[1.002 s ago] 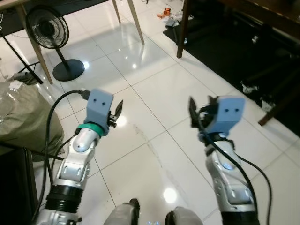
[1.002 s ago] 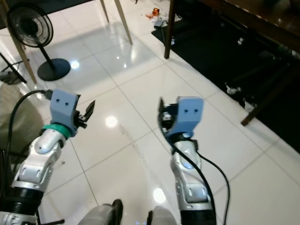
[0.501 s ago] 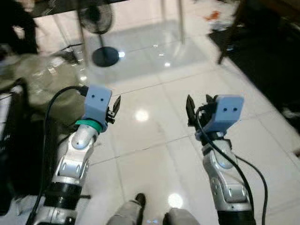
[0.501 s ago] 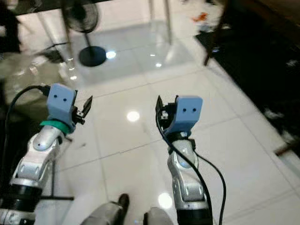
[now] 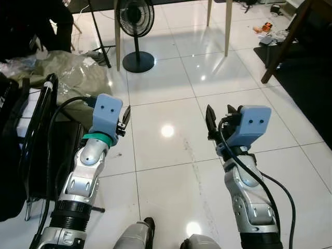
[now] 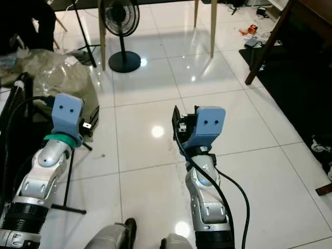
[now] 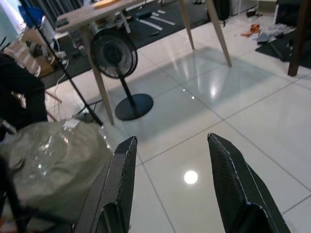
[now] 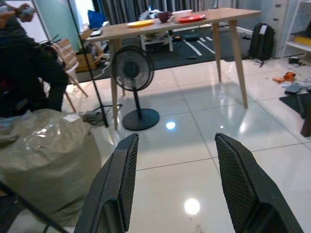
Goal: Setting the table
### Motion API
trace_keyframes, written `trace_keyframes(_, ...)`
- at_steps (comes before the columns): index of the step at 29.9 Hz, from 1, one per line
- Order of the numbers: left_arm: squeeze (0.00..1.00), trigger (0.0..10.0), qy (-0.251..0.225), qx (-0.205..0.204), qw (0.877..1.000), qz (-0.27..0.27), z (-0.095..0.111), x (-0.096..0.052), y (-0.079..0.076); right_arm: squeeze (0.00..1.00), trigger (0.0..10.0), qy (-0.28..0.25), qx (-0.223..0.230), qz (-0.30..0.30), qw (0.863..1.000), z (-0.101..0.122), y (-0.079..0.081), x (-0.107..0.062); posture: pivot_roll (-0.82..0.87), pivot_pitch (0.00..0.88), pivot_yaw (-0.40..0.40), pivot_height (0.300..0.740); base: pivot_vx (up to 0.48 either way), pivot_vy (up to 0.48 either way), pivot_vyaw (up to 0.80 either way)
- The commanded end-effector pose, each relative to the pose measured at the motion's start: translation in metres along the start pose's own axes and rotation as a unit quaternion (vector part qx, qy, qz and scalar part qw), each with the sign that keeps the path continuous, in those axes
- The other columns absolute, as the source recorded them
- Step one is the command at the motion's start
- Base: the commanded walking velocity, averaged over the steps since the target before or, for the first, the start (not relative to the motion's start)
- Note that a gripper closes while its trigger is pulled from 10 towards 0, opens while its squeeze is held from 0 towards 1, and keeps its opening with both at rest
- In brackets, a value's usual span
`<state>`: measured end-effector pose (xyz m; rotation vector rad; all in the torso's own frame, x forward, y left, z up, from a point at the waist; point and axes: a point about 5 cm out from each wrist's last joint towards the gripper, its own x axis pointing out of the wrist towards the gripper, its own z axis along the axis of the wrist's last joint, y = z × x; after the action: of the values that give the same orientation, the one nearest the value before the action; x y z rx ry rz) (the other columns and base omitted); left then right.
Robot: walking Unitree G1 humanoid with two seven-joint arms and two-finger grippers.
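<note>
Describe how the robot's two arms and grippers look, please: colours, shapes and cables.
Both arms are jointed silver metal with black bands. Each wrist carries a blue box with two small dark dots. The left gripper and right gripper have long black textured fingers. The left wrist has a green ring; black cables run along both.

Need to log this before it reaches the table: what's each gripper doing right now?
Left gripper: open, holding nothing, raised over the floor.
Right gripper: open, holding nothing, pointing toward the table.

A black standing fan (image 5: 134,21) stands on white tiles beside a grey-green bag (image 5: 72,83).
</note>
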<state>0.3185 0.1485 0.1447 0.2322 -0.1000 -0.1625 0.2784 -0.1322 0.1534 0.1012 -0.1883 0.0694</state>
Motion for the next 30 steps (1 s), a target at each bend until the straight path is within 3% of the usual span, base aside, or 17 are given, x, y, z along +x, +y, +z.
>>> trace_keyframes(1,0.13,10.0,0.003,0.005,1.0,0.0,-0.002,0.0,0.0,0.0,10.0,-0.003,0.006,-0.004,1.0,0.0,0.0,-0.002,-0.02,0.003,0.094,0.74,0.48,0.0,0.0)
trace_keyframes(15,0.13,10.0,-0.002,0.005,1.0,-0.003,0.001,0.002,-0.003,0.0,10.0,-0.017,-0.011,-0.059,0.998,0.006,-0.022,0.002,-0.02,0.015,0.095,0.74,0.48,0.0,0.0)
trace_keyframes(30,0.13,10.0,-0.014,0.005,1.0,0.004,0.008,0.009,0.004,0.0,10.0,-0.025,-0.009,-0.057,0.998,0.006,-0.022,0.004,-0.01,0.002,0.094,0.74,0.48,0.0,0.0)
